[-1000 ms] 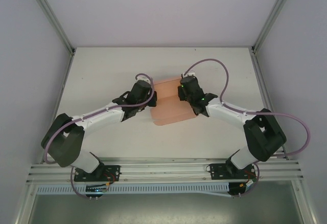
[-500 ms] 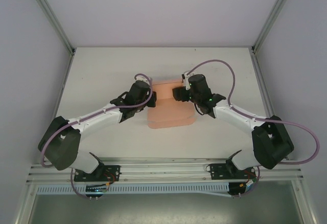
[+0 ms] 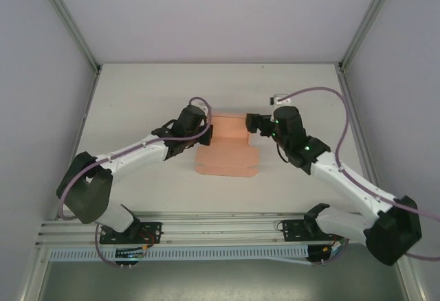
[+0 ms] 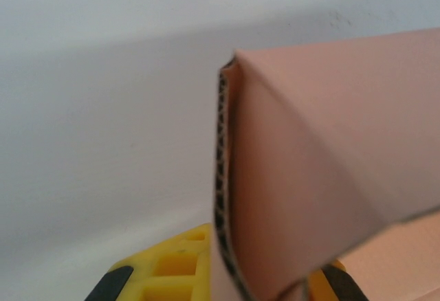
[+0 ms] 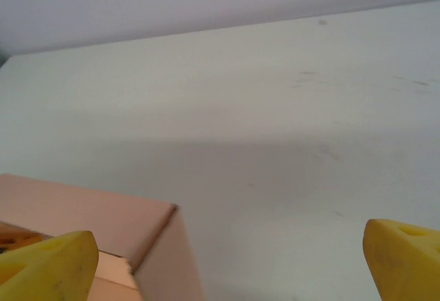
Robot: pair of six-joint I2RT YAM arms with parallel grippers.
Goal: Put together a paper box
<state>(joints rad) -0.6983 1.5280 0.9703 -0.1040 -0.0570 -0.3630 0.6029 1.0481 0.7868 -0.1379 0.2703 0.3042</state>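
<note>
Box (image 3: 227,157) partly folded, seemingly not closed yet. Left jaws clamped on its wall; right jaws wide, empty.

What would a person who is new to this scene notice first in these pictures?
The salmon-pink paper box, partly folded, lies in the middle of the white table between two arms. The left hand is shut on its left edge, where the wrist view shows card pinched between yellow fingers. The right hand stands wide open at its far right corner.
</note>
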